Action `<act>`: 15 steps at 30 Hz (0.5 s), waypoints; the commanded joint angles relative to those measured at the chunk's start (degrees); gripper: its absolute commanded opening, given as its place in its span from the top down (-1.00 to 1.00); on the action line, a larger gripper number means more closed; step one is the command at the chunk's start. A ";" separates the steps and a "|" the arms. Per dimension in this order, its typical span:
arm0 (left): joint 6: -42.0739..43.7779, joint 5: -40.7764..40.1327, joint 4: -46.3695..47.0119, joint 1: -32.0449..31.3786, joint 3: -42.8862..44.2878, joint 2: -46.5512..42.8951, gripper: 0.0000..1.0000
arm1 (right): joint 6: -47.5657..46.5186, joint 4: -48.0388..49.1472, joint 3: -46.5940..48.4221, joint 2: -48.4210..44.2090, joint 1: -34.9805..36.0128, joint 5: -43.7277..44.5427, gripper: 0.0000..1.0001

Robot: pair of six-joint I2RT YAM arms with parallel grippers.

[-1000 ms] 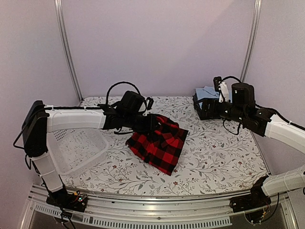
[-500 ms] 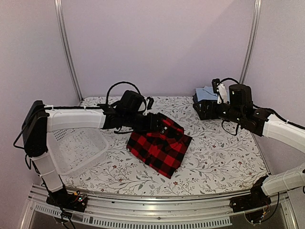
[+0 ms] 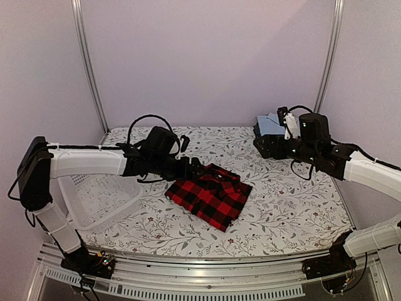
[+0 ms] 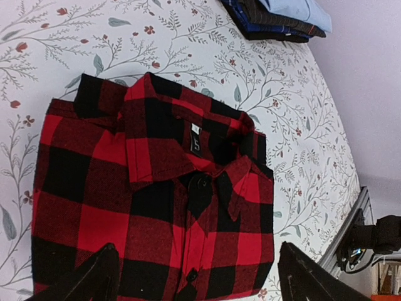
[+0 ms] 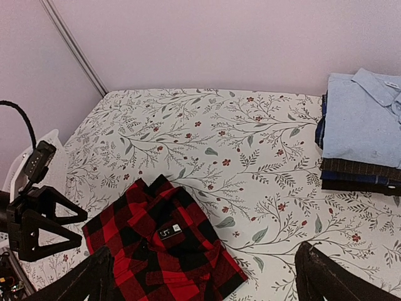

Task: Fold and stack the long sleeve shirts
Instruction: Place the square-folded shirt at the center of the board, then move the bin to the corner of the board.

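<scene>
A red-and-black check shirt [image 3: 210, 195] lies folded flat on the floral tablecloth, collar up and buttoned [image 4: 156, 200] [image 5: 163, 251]. My left gripper [image 3: 195, 167] [image 4: 197, 282] hovers at its far-left edge, open, with nothing between its fingers. A stack of folded long sleeve shirts [image 3: 268, 124], light blue on top of dark navy ones [image 5: 360, 119] [image 4: 282, 12], sits at the back right. My right gripper [image 3: 268, 149] [image 5: 207, 282] is open and empty, just in front of that stack and facing the check shirt.
A white mesh basket [image 3: 100, 191] stands at the table's left edge under the left arm. Frame posts rise at both back corners. The left gripper's black fingers [image 5: 37, 219] show at the left of the right wrist view.
The left gripper opened and let go of the check shirt, which dropped flat. The left arm drew back to the left. The right arm edged slightly down.
</scene>
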 commanded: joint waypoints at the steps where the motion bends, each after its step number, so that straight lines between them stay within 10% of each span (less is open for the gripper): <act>1: -1.24 1.44 -0.99 0.32 -4.31 -4.15 -0.75 | 0.27 -0.17 -0.44 0.85 -0.03 -0.22 -0.98; 15: -3.91 -1.20 -10.38 0.48 -15.99 -14.86 -0.79 | -0.05 -1.22 -1.52 2.29 -0.06 -0.90 -0.98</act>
